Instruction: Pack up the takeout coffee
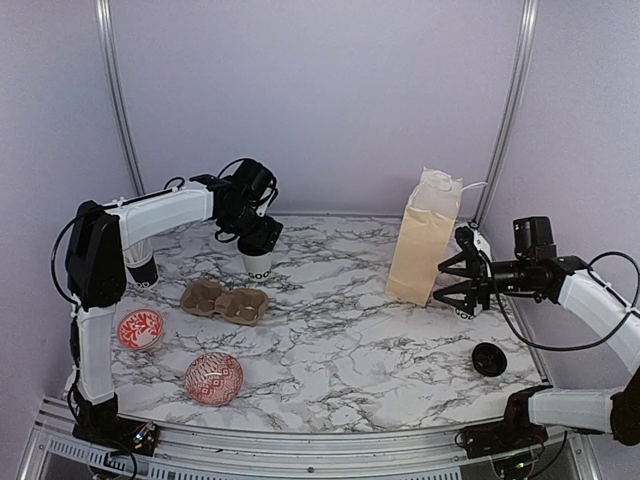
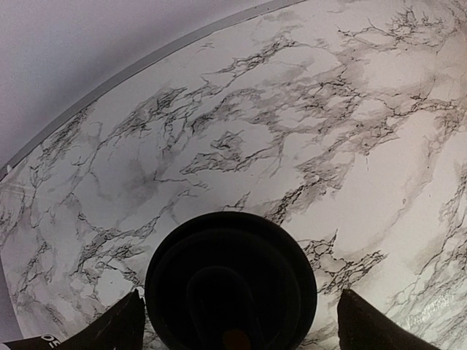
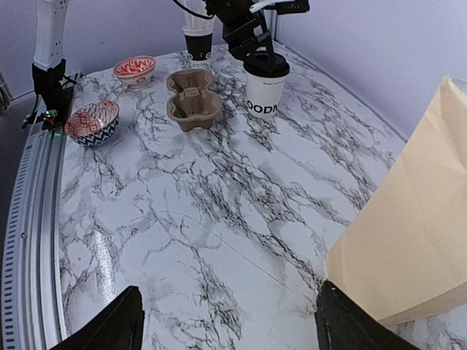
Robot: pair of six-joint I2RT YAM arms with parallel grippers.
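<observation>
**Left gripper poised over a lidded cup, left of centre on the table.**

From my remote station I read the left gripper (image 1: pixel 256 240) as open: its fingers (image 2: pixel 109 329) straddle the black lid (image 2: pixel 230 281) of a white cup (image 1: pixel 259 265), and a gap shows on one side (the wrist view makes this plain). The cup stands upright on the marble table (image 1: pixel 350 340), and the brown carrier (image 1: pixel 225 302) lies just in front of it, apart from it. A second cup (image 1: pixel 141 270) stands behind the left arm. The right gripper (image 1: pixel 458 275) is spread wide and holds nothing, beside the tan paper bag (image 1: pixel 425 240). A loose lid (image 1: pixel 489 358) lies near the right arm.
</observation>
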